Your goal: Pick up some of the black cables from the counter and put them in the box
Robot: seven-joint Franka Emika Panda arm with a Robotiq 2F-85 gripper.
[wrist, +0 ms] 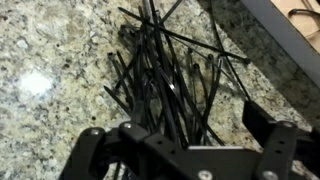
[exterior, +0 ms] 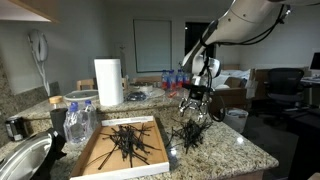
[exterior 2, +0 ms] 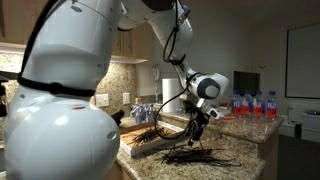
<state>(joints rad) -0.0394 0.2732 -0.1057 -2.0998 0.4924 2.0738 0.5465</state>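
Hovering end effector [exterior: 196, 114], jaws wide apart, holding nothing, over black cables [exterior: 188, 136] on counter [exterior: 242, 152]

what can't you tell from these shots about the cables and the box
- How many cables lie on the counter: tangled in the wrist view, too small in both exterior views.
- The box: the wrist view's edge cuts off all but a corner.
- Whether the gripper touches them: too small, blurred in both exterior views.
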